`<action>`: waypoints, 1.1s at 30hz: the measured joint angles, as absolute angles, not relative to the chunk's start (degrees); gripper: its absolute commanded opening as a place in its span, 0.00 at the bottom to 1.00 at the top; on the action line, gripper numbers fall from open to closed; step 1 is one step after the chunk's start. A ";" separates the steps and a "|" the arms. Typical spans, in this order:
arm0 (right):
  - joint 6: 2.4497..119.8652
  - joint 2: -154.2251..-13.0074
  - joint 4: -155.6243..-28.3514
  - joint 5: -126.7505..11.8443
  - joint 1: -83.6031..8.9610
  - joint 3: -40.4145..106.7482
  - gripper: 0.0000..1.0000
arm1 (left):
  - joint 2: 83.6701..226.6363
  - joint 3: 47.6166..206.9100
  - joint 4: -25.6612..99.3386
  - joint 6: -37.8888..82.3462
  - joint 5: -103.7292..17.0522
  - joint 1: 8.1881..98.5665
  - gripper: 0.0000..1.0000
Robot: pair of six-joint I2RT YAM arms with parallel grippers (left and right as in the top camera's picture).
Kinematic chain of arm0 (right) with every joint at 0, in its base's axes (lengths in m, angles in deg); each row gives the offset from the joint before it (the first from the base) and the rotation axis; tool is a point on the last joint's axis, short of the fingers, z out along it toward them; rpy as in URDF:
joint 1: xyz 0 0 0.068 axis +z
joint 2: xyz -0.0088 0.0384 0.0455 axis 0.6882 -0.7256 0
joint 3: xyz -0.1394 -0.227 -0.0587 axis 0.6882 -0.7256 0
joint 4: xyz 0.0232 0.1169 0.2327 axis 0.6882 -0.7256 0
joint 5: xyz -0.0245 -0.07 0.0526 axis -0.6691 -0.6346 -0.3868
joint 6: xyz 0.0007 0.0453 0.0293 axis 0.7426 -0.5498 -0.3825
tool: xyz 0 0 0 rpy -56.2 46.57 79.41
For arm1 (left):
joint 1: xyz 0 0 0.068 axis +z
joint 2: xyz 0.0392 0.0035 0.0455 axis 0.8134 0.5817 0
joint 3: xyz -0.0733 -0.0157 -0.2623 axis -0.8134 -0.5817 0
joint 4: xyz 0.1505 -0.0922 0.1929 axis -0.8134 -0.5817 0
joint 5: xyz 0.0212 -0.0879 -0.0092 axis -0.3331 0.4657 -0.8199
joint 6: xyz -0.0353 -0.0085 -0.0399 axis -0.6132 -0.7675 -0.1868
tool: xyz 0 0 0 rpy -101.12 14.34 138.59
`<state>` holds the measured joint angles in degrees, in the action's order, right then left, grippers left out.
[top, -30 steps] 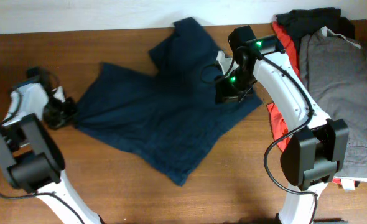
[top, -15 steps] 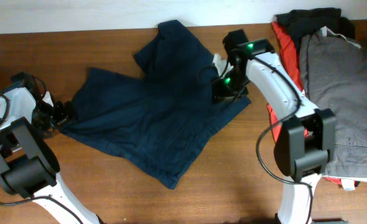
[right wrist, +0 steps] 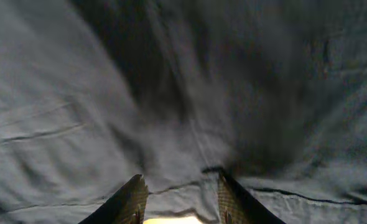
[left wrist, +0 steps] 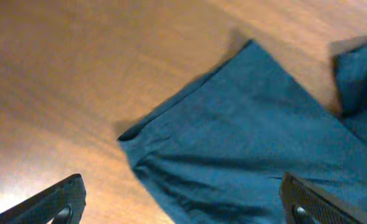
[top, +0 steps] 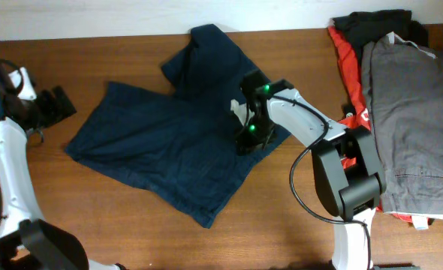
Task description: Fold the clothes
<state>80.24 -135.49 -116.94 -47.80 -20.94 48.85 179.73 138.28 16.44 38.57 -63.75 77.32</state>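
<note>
The dark navy shorts, the clothes (top: pixel 169 142), lie spread and creased on the wooden table (top: pixel 281 225), one leg reaching toward the back edge. My left gripper (top: pixel 58 105) hangs wide open to the left of the shorts' left corner, touching nothing. In the left wrist view that corner (left wrist: pixel 171 143) lies on bare wood ahead of the open left gripper (left wrist: pixel 186 208). My right gripper (top: pixel 248 137) sits on the shorts' right edge. In the right wrist view its fingers (right wrist: pixel 132 200) stand apart with a loose ridge of navy cloth (right wrist: pixel 183 93) between them.
A pile of other garments occupies the right end of the table: grey trousers (top: pixel 409 97) on top, a red-orange garment (top: pixel 345 52) beneath and something black (top: pixel 375 22) at the back. A white wall edge runs along the back.
The left gripper has let go of the shorts' left corner, opened wide and drawn back up and left. The right gripper has slid left and down, its jaws widening. The shorts shifted left.
</note>
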 measured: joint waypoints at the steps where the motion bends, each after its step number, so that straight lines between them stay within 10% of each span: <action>1: 80.24 -135.49 -116.33 -48.22 -21.03 47.80 0.43 | 179.71 138.28 16.61 39.22 -63.64 76.27 0.99; 23: 83.67 -133.55 -91.36 -53.70 -42.75 41.48 0.61 | 181.74 138.26 28.50 54.52 -63.40 58.50 0.99; 33: 91.01 -135.49 -113.35 -39.63 -48.02 56.87 0.68 | 194.70 138.26 40.50 54.37 -57.79 53.89 0.99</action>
<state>91.01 -135.49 -113.35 -39.63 -48.02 56.87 194.70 138.26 40.50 54.37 -57.79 53.89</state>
